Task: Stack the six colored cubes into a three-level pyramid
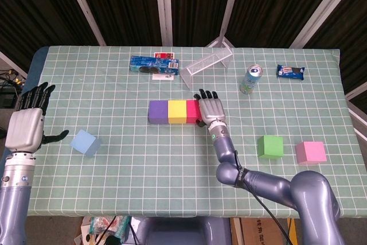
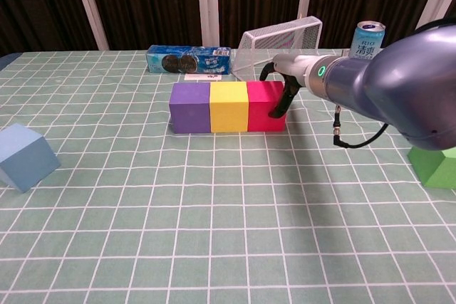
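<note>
Seemingly the base row is being finished: in the head view the right hand (image 1: 210, 107), fingers extended and grasping nothing, rests against the red cube (image 1: 194, 112) beside the yellow cube (image 1: 177, 112) and purple cube (image 1: 157, 112); the left hand (image 1: 26, 127) hovers released near the blue cube (image 1: 85, 142); the green cube (image 1: 270, 146) and pink cube (image 1: 311, 152) wait at the right; next, I judge, one of them must go on top. From the chest view, the can (image 2: 369, 38) carries legible Chinese writing.

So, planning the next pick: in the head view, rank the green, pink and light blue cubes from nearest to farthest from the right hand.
From the right hand:
1. Green cube, to its right, nearer the table's front.
2. Pink cube, farther right.
3. Light blue cube, far left.
</note>
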Tool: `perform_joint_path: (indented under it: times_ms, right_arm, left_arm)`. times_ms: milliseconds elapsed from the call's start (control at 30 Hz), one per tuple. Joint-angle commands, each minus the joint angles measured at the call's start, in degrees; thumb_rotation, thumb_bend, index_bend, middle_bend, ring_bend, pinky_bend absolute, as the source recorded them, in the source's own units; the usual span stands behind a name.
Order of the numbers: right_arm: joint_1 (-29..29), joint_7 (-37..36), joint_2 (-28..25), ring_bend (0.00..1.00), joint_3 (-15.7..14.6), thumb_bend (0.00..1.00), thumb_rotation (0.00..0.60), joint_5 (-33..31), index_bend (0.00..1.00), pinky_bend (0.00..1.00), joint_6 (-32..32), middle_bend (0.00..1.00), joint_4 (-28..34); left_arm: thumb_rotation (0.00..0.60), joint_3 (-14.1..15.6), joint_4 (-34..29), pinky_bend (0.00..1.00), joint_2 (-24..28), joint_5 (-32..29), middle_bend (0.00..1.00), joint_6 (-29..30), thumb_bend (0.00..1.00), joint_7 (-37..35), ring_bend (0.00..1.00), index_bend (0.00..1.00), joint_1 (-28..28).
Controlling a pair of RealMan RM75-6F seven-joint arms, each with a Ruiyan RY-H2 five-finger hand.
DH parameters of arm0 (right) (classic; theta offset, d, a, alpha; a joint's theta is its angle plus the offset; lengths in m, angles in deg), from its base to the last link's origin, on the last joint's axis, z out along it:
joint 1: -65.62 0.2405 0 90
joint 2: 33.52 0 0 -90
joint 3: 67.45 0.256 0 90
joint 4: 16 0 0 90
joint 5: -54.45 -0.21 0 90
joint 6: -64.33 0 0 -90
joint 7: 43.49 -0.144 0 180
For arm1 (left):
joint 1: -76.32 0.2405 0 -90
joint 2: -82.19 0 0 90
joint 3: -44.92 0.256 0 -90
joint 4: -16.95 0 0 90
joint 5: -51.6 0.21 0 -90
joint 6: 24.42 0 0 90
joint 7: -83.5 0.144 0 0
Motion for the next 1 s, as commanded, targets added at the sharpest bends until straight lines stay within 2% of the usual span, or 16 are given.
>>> perform_joint_path:
  times_ms: [33,300,533,633,1000]
  right_arm:
    - [0.1,0.0,0.2,0.00,0.2,0.32,0.600,0.0,0.16,0.00,-0.1,0.01,-0.3]
    - [0.2,0.1,0.3,0.00,0.5,0.32,0.600,0.4,0.15,0.00,0.0,0.01,-0.4]
    - [-0.5,0.9,-0.3,0.00,0.2,0.32,0.600,-0.7,0.06,0.00,0.8,0.01,1.5]
    - [-1.1,1.4,-1.2,0.00,-0.1,0.32,0.600,-1.2,0.00,0.00,1.7,0.00,3.9]
    - [-4.0,1.4,-7.1,0.00,0.0,0.32,0.600,0.0,0.00,0.00,8.5,0.00,15.6]
  left_arm:
    - [0.600,0.0,0.1,0.02,0.0,-0.1,0.00,-0.1,0.05,-0.1,0.00,0.00,0.0]
    - [0.600,0.0,0.1,0.02,0.0,-0.1,0.00,-0.2,0.05,-0.1,0.00,0.00,-0.1]
    - [0.600,0.1,-0.1,0.02,0.1,0.1,0.00,-0.1,0.05,-0.1,0.00,0.00,0.0]
    - [0.600,0.2,-0.1,0.02,0.1,0.1,0.00,-0.2,0.05,-0.2,0.00,0.00,0.0]
    - [0.600,0.4,-1.0,0.02,0.6,1.4,0.00,0.1,0.05,-0.7,0.00,0.00,0.3]
